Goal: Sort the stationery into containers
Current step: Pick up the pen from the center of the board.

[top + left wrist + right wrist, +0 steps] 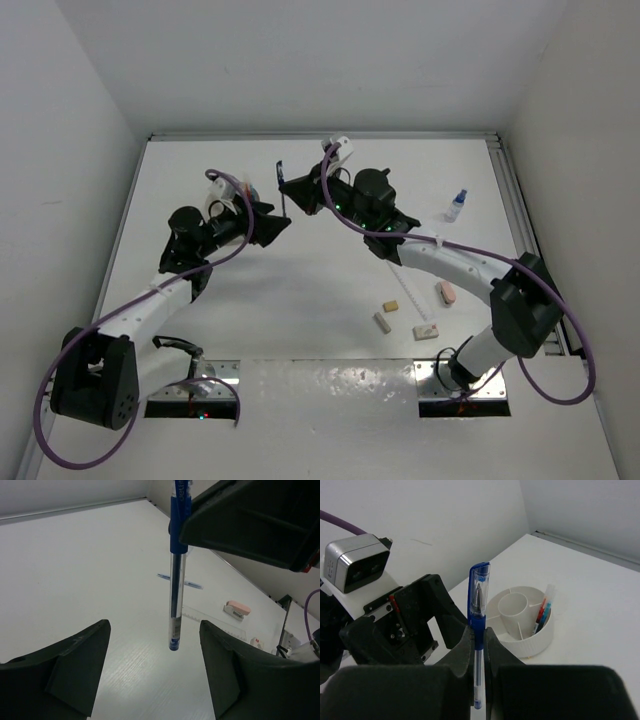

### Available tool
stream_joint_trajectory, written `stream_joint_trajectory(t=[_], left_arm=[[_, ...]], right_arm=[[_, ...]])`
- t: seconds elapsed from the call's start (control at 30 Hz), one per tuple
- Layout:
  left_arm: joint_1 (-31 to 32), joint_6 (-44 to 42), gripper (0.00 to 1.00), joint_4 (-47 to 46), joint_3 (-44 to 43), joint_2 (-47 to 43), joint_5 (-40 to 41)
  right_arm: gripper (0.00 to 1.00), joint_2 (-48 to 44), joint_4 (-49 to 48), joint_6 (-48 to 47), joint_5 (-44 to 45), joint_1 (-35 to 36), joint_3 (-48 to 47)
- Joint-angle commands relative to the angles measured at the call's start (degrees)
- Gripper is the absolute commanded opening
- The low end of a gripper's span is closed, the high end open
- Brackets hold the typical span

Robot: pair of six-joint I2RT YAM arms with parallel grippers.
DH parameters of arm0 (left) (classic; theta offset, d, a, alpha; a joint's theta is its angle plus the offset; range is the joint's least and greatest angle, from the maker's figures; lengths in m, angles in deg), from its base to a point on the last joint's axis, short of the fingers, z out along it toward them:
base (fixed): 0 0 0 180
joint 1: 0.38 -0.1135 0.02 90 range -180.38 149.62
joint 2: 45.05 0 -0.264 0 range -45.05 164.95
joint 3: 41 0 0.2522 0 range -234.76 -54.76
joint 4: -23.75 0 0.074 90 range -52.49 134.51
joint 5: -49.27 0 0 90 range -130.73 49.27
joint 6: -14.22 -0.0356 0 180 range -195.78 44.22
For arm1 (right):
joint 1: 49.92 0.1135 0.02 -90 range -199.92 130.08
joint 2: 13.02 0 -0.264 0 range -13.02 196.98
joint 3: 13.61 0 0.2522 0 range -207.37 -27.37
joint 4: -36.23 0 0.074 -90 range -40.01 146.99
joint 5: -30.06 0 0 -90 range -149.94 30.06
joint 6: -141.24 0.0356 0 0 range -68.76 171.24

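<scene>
Pen [479, 597]: light, stiff, slick plastic; take it mid-barrel.
Right gripper [477, 637]: clamped on the pen, upright.
Left gripper [154, 630]: fingers apart, flanking it without touching.

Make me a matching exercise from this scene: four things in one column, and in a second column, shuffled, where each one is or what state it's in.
Column one
1. blue pen
2. left gripper
3. white tub
4. blue-capped bottle

Column two
A. open, gripping nothing
B. on the table, far right side
C. clamped upright in the right gripper
D. has pens in an outer compartment

Pairs: 1-C, 2-A, 3-D, 4-B
</scene>
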Motion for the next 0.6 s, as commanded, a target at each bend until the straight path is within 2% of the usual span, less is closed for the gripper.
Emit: stream_joint_trajectory(t=[0.0,0.1,0.23,0.3,0.33,0.57], left_arm=[[0.21,0.35,0.68,-3.95,-2.32,0.21,1.34],[-0.05,0.26,0.62,-4.3,-2.58,0.21,1.52],[0.38,-0.44,0.61,-3.6,-2.58,1.18,0.82],[0.3,-0.71,0.58,-2.02,-2.5,1.18,1.6],[0.21,-0.79,0.52,-1.5,-2.5,1.18,2.04],[0.21,-0.97,0.45,-1.49,-2.76,0.92,2.75]], right_arm=[[0.0,-1.19,-4.71,2.13,-0.96,0.92,0.48],[0.0,-1.36,-4.88,2.39,-0.79,1.36,1.09],[0.0,-1.19,-6.11,3.54,-0.7,1.62,1.8],[0.0,-0.75,-6.46,3.89,-0.7,1.97,1.71],[0.0,-0.75,-6.81,4.06,-0.7,1.97,1.79],[0.0,-0.05,-7.43,5.12,-1.23,2.59,1.8]])
